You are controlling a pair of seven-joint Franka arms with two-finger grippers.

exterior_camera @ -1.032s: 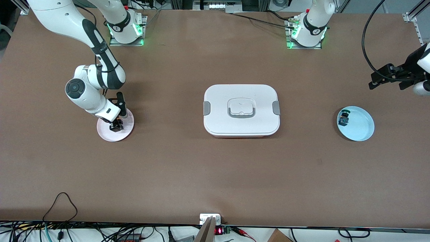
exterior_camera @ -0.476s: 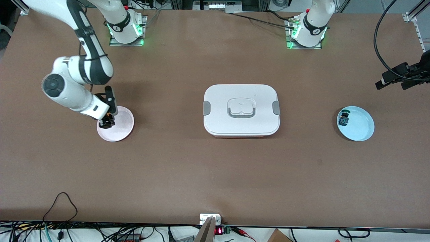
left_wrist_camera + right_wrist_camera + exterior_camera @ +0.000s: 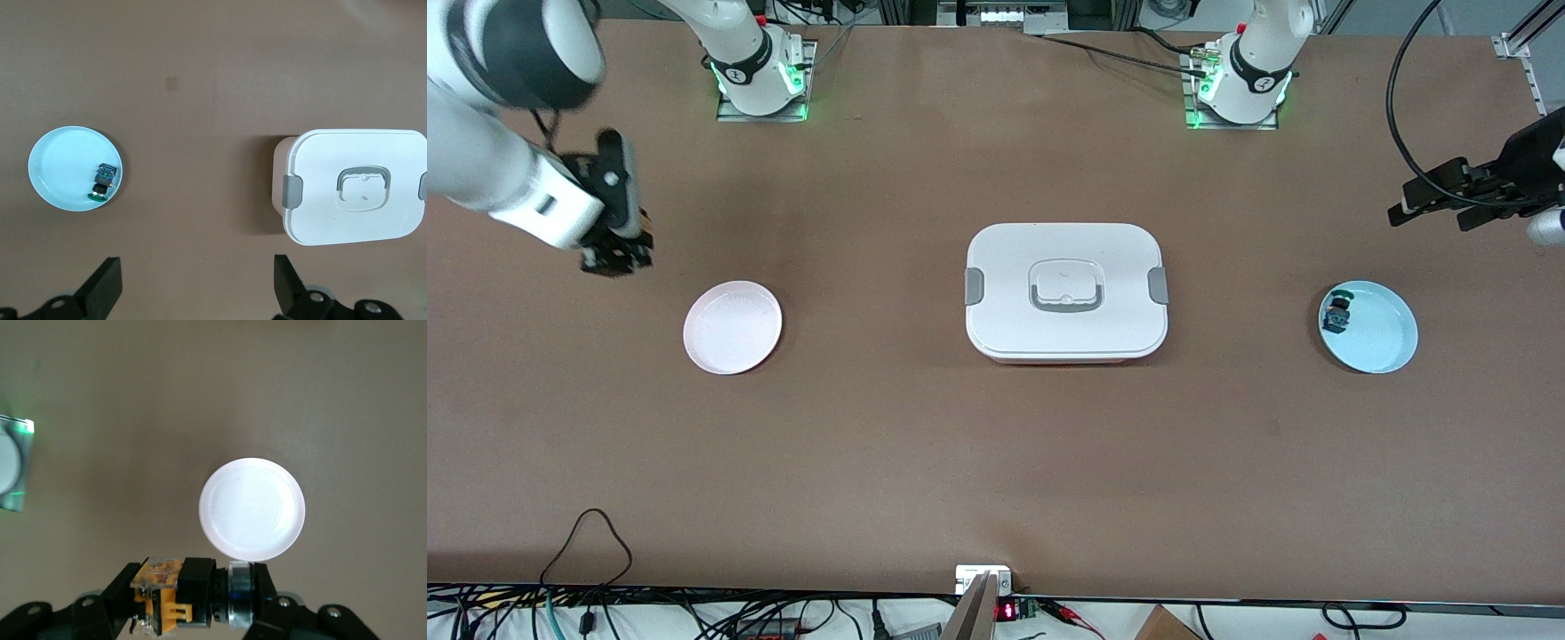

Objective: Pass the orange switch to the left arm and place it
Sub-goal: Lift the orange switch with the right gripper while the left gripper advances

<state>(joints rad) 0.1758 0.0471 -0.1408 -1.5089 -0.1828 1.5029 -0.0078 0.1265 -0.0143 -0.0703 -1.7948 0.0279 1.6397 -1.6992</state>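
Observation:
My right gripper is shut on the orange switch, which lies sideways between its fingers in the right wrist view. It hangs in the air over bare table beside the empty pink plate, toward the right arm's end. The plate also shows in the right wrist view. My left gripper is open and empty, high over the table near the blue plate; its own view shows it too. The white box sits shut at mid-table, also in the left wrist view.
The blue plate holds a small green-capped switch, also seen in the left wrist view. The arm bases with green lights stand at the table's edge farthest from the front camera. Cables lie along the nearest edge.
My right gripper has risen off the pink plate with the orange switch and swung toward the right arm's end of the table. The pink plate is now empty. My left gripper shifted slightly.

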